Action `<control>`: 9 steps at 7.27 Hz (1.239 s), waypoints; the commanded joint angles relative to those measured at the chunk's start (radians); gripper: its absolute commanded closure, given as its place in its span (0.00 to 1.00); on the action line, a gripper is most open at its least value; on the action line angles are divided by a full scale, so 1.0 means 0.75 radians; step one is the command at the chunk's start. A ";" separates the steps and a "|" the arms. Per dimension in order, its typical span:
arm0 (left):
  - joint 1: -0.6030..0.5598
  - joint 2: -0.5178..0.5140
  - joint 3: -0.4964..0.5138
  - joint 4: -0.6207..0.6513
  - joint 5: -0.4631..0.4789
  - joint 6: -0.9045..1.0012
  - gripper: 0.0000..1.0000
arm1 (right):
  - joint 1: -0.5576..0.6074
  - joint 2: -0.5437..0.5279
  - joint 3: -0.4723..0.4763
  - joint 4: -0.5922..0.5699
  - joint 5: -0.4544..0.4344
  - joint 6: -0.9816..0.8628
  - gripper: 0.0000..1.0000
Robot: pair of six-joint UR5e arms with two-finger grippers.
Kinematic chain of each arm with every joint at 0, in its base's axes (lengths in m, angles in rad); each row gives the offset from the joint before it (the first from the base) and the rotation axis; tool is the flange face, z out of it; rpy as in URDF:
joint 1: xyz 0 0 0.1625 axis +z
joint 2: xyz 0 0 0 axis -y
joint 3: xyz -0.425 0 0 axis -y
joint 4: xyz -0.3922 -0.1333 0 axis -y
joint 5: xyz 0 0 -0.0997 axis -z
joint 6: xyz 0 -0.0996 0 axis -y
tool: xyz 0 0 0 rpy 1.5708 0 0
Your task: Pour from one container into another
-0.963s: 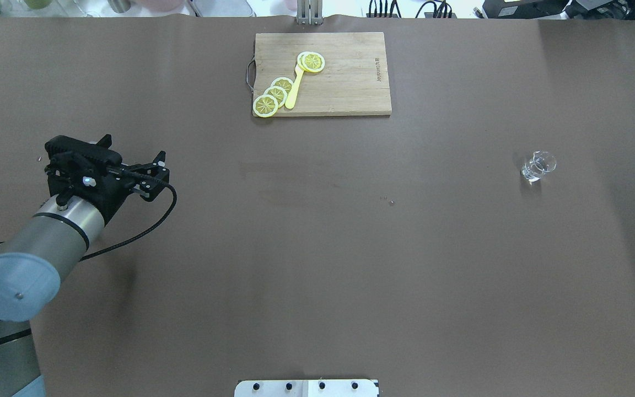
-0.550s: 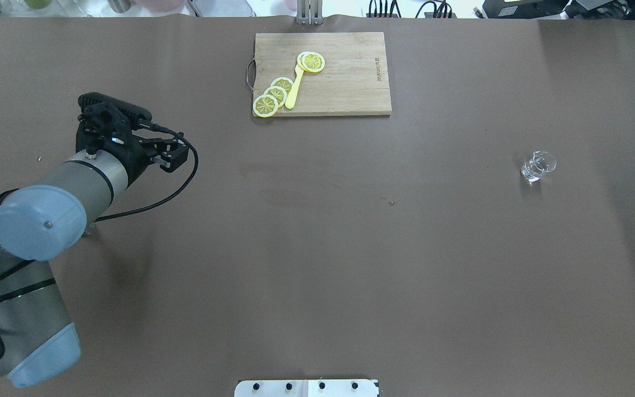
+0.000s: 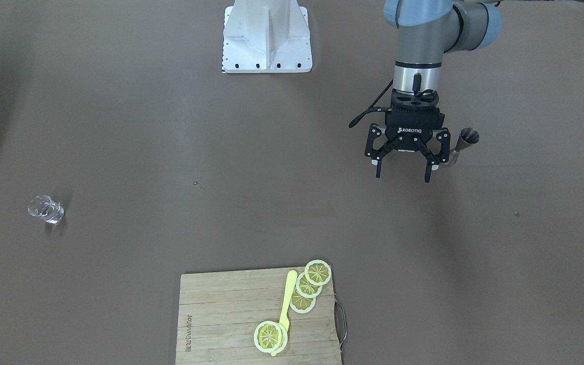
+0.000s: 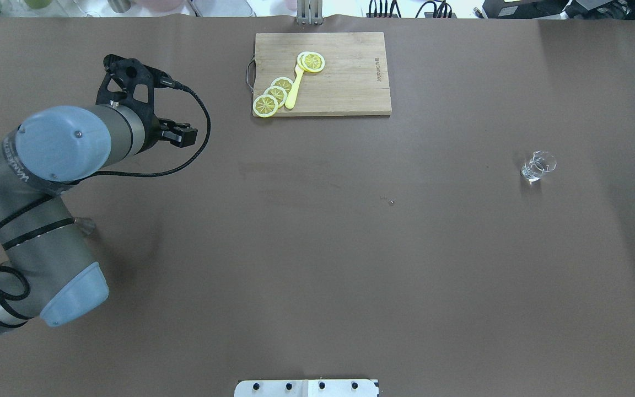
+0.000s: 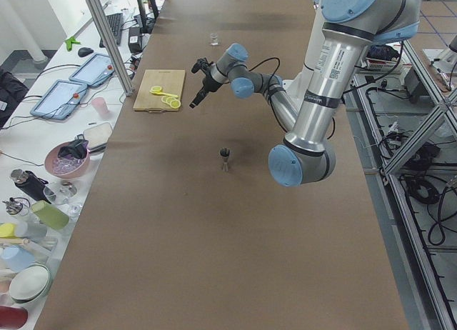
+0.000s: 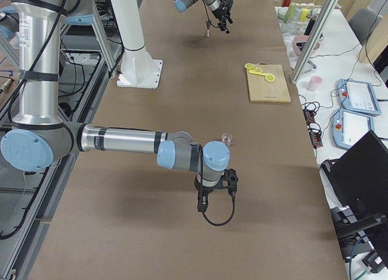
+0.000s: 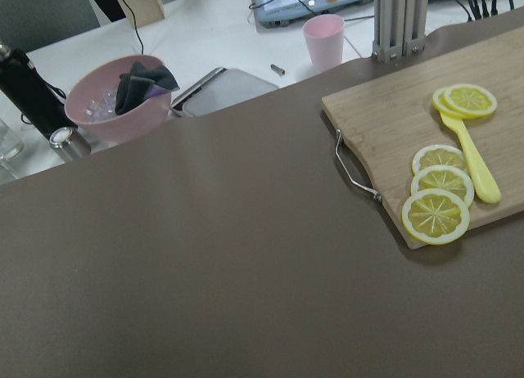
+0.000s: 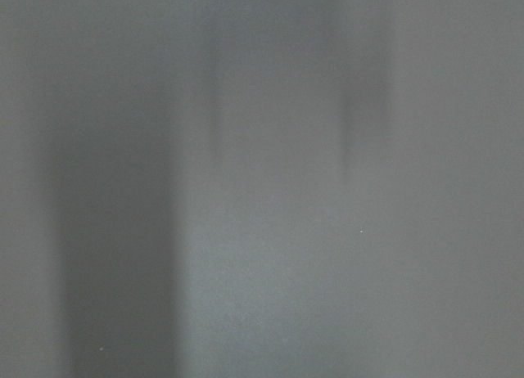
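A small metal jigger (image 3: 463,143) stands upright on the brown table, also seen as the jigger (image 4: 84,225) beside my left arm's elbow. A clear glass (image 4: 538,165) stands alone at the far right; the front view shows the same glass (image 3: 46,209) at its left. My left gripper (image 3: 402,176) hangs above the table, open and empty, apart from the jigger. My right gripper (image 6: 206,201) shows only in the exterior right view, low over the table short of the glass (image 6: 227,137); it is open. The right wrist view is a grey blur.
A wooden cutting board (image 4: 350,82) with lemon slices and a yellow spoon (image 4: 294,88) lies at the table's far middle. Past the table edge stand a pink bowl (image 7: 119,100) and a pink cup (image 7: 323,41). The robot's base plate (image 3: 266,38) sits at the near edge.
My left arm has swung away from the robot, carrying the open gripper toward the table's far side. The jigger now shows beside the arm's elbow.
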 commanded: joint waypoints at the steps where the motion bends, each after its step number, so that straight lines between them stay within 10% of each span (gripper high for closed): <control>1: -0.085 -0.032 0.009 0.222 -0.225 0.057 0.02 | 0.000 -0.001 0.003 -0.001 0.002 -0.001 0.00; 5: -0.245 -0.075 0.027 0.646 -0.263 0.262 0.02 | 0.004 -0.005 0.011 -0.001 0.000 -0.001 0.00; 9: -0.415 -0.073 0.062 0.539 -0.606 0.324 0.02 | 0.018 -0.013 0.044 0.001 -0.010 -0.001 0.00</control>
